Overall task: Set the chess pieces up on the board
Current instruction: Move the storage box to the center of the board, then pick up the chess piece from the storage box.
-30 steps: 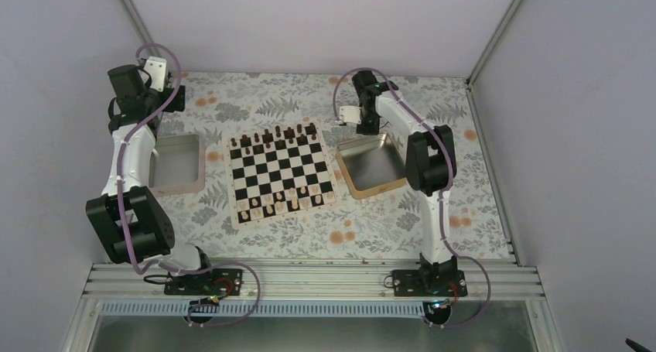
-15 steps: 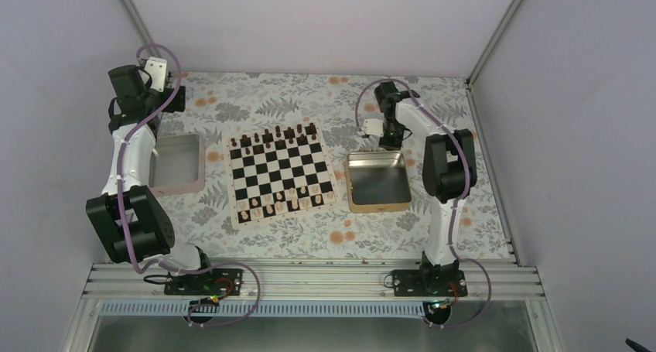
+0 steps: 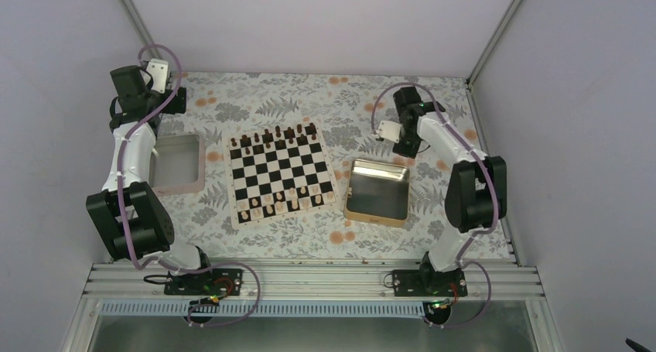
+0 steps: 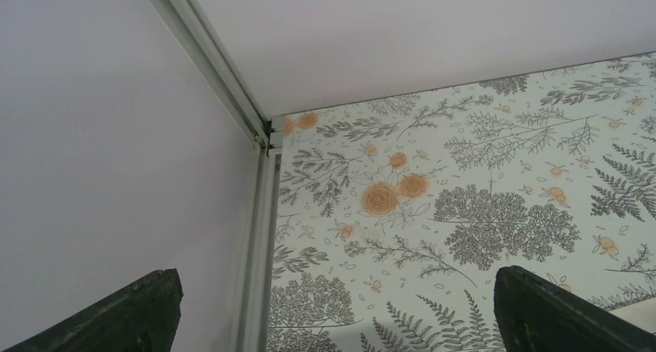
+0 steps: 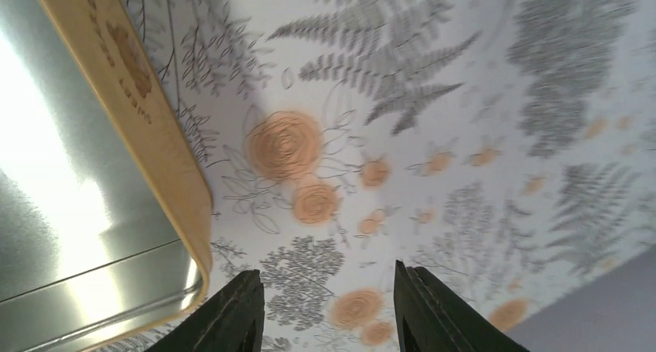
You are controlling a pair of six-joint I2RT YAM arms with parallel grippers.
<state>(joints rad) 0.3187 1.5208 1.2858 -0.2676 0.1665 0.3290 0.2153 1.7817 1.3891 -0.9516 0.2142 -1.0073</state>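
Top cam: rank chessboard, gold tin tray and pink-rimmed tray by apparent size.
1. chessboard: clearly the largest.
2-3. gold tin tray and pink-rimmed tray: these look about alike. The left arm covers the pink-rimmed tray's left edge, so I won't rank these two.

board (image 3: 282,172): black/white checks, cream border. near pieces (image 3: 280,205) light tan, far pieces (image 3: 268,136) dark brown. right tray (image 3: 375,218) gold rim, silver inside; left tray (image 3: 179,188) pinkish rim. table cover (image 3: 309,97) white, grey ferns, orange flowers.
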